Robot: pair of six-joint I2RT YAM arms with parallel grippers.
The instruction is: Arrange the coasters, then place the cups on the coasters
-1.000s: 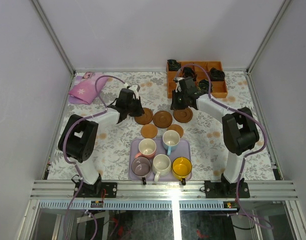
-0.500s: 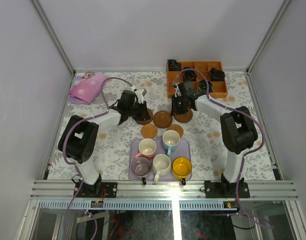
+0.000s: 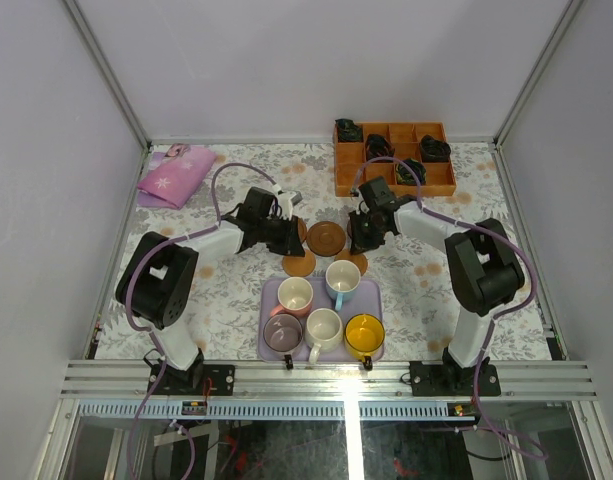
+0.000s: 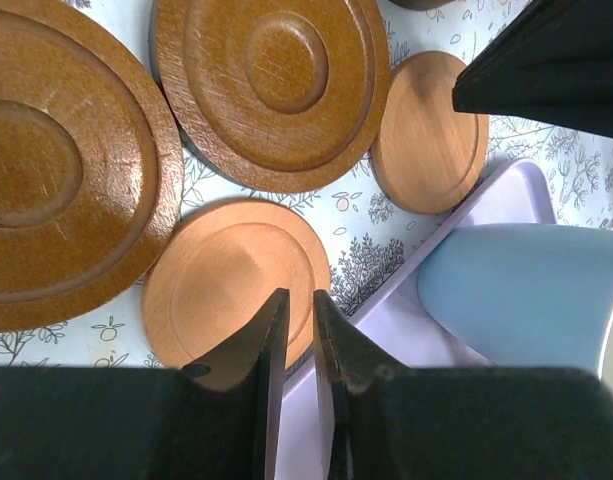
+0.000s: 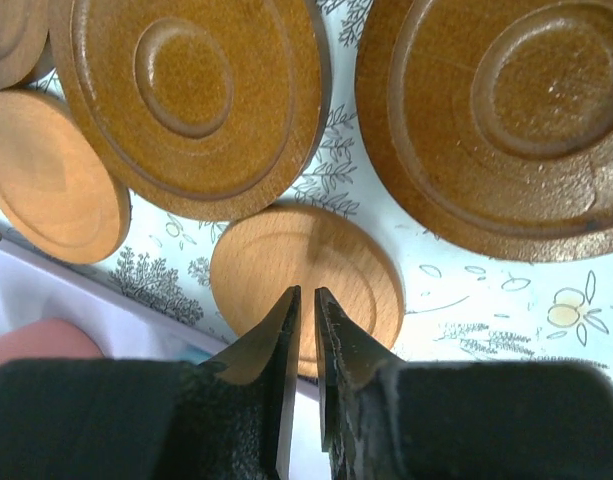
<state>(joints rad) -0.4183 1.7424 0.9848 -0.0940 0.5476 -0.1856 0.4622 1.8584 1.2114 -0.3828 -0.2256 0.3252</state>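
top view first: all five cups (image 3: 323,327) sit on the tray (image 3: 372,298), none on a coaster. up there i count three coasters (image 3: 326,238) in the open just past the tray; the rest are covered. left wrist view fills that in: four discs on the cloth (image 4: 356,215), two dark, two pale. the left gripper (image 4: 299,298) hangs over the near edge of one pale coaster (image 4: 226,270), right beside the tray and the blue cup (image 4: 516,295). fingers a thin slit apart; i cannot tell if they nip the rim. right gripper (image 5: 306,292), same story over the other pale coaster (image 5: 306,250): slit-narrow, grip unclear, pink cup (image 5: 31,350) at the corner.
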